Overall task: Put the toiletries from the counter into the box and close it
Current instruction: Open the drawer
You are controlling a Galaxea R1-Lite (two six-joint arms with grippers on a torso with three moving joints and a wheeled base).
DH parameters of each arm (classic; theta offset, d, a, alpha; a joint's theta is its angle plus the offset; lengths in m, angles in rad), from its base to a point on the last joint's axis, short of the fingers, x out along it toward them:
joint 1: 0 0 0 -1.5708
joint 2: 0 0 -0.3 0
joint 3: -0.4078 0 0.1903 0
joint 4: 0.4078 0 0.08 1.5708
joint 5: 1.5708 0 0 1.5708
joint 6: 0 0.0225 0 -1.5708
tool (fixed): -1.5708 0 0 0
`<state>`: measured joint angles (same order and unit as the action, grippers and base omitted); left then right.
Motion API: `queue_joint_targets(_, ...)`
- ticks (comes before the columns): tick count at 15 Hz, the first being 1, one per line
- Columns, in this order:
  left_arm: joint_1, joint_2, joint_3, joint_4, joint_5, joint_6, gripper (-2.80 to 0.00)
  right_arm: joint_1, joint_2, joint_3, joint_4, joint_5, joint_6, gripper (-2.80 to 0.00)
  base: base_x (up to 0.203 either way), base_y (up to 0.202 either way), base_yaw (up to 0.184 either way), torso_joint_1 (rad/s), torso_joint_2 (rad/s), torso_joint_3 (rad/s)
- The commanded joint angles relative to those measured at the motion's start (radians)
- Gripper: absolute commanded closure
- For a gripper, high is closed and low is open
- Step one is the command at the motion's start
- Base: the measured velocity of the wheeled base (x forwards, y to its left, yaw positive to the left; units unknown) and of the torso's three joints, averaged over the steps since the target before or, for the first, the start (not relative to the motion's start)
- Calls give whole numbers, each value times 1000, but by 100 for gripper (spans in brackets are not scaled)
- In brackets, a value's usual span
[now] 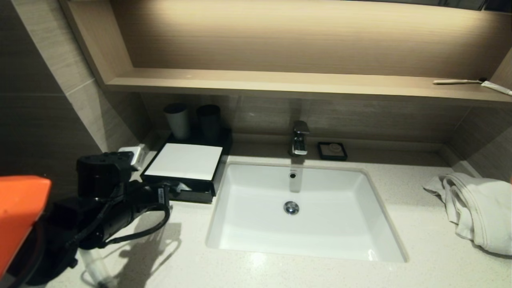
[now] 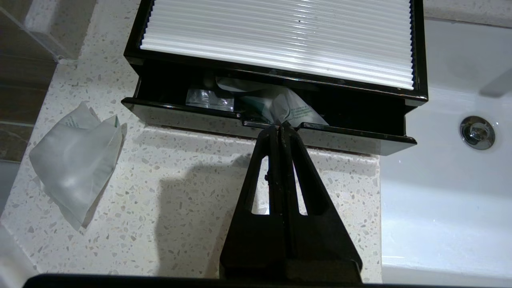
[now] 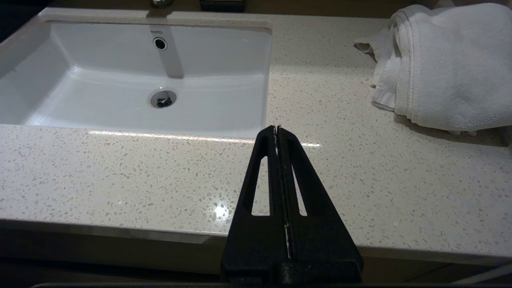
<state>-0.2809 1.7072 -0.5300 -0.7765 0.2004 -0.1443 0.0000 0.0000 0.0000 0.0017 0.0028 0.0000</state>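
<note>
Left gripper (image 2: pixel 279 129) (pressed together) — at drawer (image 2: pixel 328 136) front.

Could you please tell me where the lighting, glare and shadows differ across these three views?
Head view: a strip light washes the wooden shelf, the wall below stays dim. Left wrist view: the left end effector casts a shadow on the counter. Right wrist view: a glare spot beside the right end effector.

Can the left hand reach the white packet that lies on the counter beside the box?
Probably yes. The packet lies on open counter with nothing over it, and the left hand, shut at the drawer, is close.
</note>
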Motion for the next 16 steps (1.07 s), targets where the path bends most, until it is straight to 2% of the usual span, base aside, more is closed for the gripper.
queue_joint_targets(1, 0, 34, -2, -6, 2, -1, 0, 0, 0, 0, 0, 0, 0, 0, 0, 0, 0, 0, 0, 0)
queue_joint_targets(8, 0, 80, -16, -7, -1, -3, 0, 0, 0, 0, 0, 0, 0, 0, 0, 0, 0, 0, 0, 0)
queue_joint_targets(11, 1, 111, -30, -7, -1, -37, 0, 0, 0, 0, 0, 0, 0, 0, 0, 0, 0, 0, 0, 0)
queue_joint_targets(16, 2, 127, -36, -7, 2, -40, 0, 0, 0, 0, 0, 0, 0, 0, 0, 0, 0, 0, 0, 0)
